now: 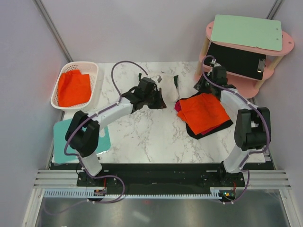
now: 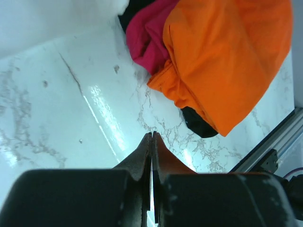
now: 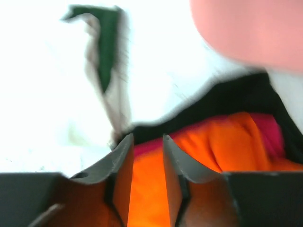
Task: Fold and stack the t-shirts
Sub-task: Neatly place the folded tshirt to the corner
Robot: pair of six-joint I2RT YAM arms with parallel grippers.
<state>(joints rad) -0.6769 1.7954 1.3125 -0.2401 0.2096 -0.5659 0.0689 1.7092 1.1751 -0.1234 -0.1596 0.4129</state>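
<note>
Two tools hang over the tabletop (image 1: 142,137). The left tool (image 2: 152,136) is closed on nothing, with the cream-white t-shirt (image 1: 166,84) just ahead of it. The right tool (image 3: 145,139) has parted jaws, nothing between them, directly above the orange t-shirt (image 3: 222,142) topping a magenta-and-black pile (image 2: 147,38).

Folded orange t-shirt (image 1: 203,112) atop magenta shirt (image 2: 147,35) and black shirt (image 2: 199,125), cream-white t-shirt (image 1: 166,84) and dark green cloth (image 3: 108,42) bunched just left

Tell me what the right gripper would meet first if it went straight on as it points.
Most likely the orange shirt: it shows right between and just past the right gripper's open jaws. The view is blurred, so depth is unsure.
</note>
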